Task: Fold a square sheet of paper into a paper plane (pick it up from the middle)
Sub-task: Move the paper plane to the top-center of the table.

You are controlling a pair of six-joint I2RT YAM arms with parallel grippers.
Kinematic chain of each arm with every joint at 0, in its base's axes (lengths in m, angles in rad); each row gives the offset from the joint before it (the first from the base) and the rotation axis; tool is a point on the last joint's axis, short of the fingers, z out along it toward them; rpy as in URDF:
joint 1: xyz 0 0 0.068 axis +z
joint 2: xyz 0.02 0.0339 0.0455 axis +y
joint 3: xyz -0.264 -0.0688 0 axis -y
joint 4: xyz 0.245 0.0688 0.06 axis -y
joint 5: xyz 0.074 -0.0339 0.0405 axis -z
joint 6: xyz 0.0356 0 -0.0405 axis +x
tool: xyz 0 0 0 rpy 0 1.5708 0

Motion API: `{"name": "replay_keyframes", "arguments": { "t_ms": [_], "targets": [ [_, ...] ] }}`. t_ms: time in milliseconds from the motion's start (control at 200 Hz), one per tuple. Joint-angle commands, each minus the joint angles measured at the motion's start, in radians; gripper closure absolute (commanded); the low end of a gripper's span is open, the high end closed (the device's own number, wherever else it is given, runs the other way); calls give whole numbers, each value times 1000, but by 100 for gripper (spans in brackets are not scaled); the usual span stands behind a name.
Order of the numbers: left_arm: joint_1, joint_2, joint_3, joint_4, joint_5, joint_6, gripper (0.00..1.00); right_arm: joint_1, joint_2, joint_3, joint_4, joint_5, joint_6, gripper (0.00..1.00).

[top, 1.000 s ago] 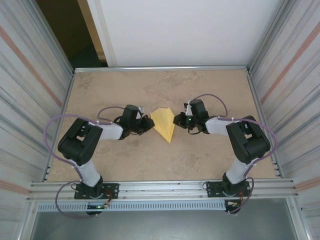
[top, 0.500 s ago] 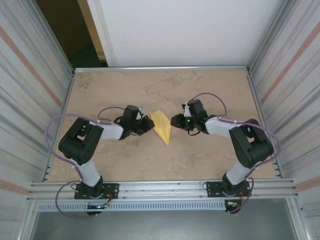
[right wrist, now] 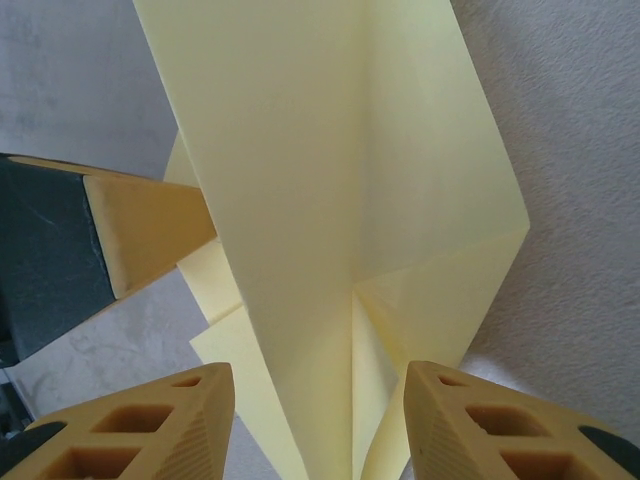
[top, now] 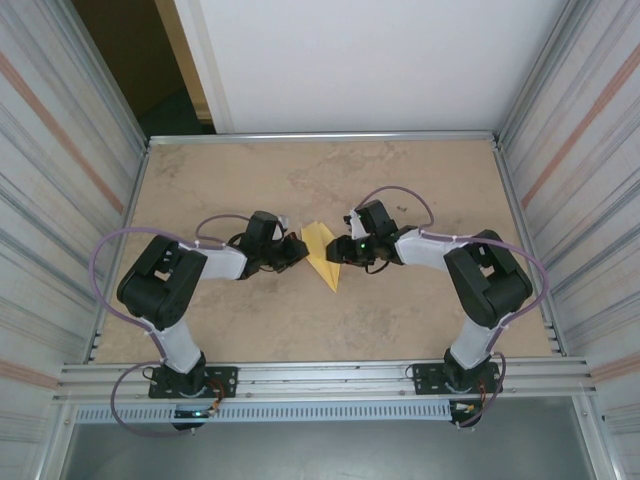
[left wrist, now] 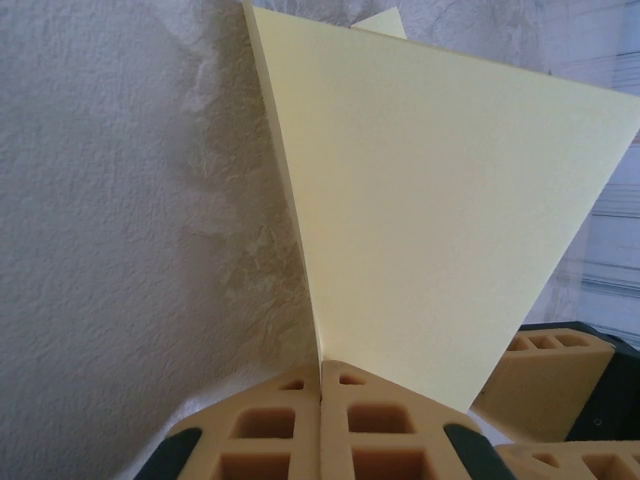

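The square sheet of paper is folded into a narrow yellow paper plane (top: pixel 322 254) at the table's middle, its sharp tip toward the near edge. My left gripper (top: pixel 299 250) is shut on the plane's left edge. In the left wrist view the pads (left wrist: pixel 300 420) meet on the paper (left wrist: pixel 430 200), and one flap stands up from the table. My right gripper (top: pixel 336 250) is open at the plane's right side. In the right wrist view its fingers (right wrist: pixel 150 425) straddle the centre crease of the paper plane (right wrist: pixel 310 200) without pinching it.
The beige table (top: pixel 400 180) is bounded by a metal rail (top: pixel 320 136) at the back and corrugated side walls. Both arm bases sit at the near edge. The left gripper's finger (right wrist: pixel 150 225) shows beside the paper in the right wrist view.
My right gripper has opened and moved left up to the paper. The plane looks narrower than a second ago, with one flap raised. The left gripper has kept its grip.
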Motion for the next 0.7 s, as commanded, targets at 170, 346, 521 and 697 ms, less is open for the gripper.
{"name": "replay_keyframes", "arguments": {
  "t_ms": [170,346,521,697],
  "targets": [
    [1,20,25,-11,12,26,100,24,38,42,-39,-46,-33,52],
    [1,22,27,-3,21,19,100,55,24,43,-46,-46,-71,52],
    [3,19,30,-1,34,12,100,100,21,67,-114,72,-149,45],
    [4,8,35,2,57,-9,100,136,25,89,-157,162,-182,41]
  ]
}}
